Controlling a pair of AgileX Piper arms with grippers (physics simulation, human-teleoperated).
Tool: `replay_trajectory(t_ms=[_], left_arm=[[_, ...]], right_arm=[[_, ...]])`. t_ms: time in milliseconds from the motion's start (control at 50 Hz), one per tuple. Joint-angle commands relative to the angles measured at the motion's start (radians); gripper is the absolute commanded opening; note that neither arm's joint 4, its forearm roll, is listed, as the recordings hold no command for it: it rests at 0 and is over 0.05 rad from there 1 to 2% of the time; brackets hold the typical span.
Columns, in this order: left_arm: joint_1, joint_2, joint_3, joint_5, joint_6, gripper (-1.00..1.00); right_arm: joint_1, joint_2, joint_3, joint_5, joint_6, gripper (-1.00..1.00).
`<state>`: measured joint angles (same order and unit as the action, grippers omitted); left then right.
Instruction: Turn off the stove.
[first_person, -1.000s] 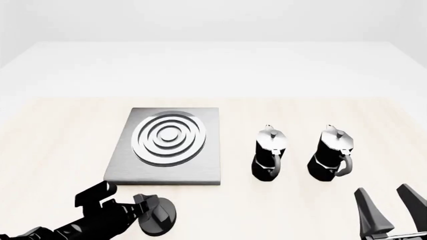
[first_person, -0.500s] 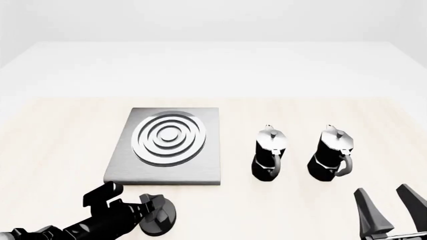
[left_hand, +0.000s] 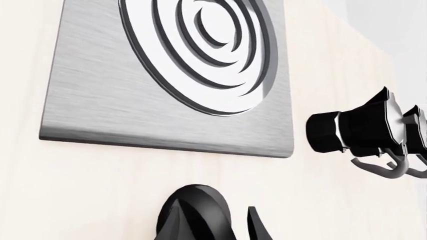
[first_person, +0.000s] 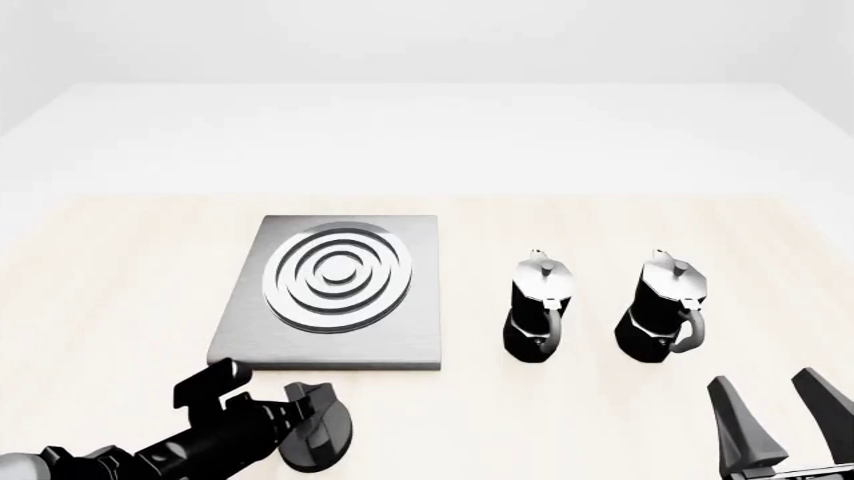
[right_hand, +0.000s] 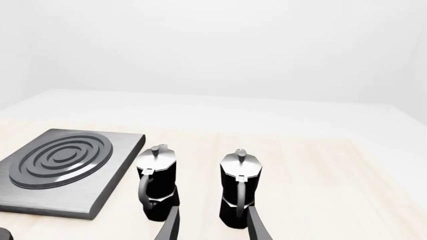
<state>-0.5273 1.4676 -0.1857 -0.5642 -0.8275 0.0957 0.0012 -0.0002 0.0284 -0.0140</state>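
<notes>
The stove plate (first_person: 400, 340) is a brushed-grey square with raised silver rings, lying left of centre on the table; it also shows in the left wrist view (left_hand: 127, 110) and the right wrist view (right_hand: 100, 200). Its black ridged knob (first_person: 328, 440) sits just in front of the plate's near edge. My left gripper (first_person: 307, 405) comes in low from the left and is open over the knob's raised ridge. In the left wrist view only the black fingertips (left_hand: 257, 227) show at the frame edge. My right gripper (first_person: 765, 380) hangs open at the near right, holding nothing.
Two black-and-silver moka pots (first_person: 539, 305) (first_person: 663, 305) stand side by side to the right of the plate, ahead of the right gripper. They also appear in the right wrist view (right_hand: 157, 182) (right_hand: 240, 187). The pale wooden table (first_person: 134, 260) runs back to a white wall.
My left wrist has shifted a little to the right and rolled while open over the knob's ridge, which has not turned. The right arm has not moved.
</notes>
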Motion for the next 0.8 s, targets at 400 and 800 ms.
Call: replay_trajectory(t_ms=[400, 800], left_arm=[[-0.105, 0.079, -0.014, -0.043, -0.026, 1.00], [-0.126, 0.103, -0.061, -0.026, -0.007, 1.00]], right_arm=[[0.001, 0.000, 0.000, 0.000, 0.005, 1.00], [0.012, 0.000, 0.000, 0.002, 0.002, 1.00]])
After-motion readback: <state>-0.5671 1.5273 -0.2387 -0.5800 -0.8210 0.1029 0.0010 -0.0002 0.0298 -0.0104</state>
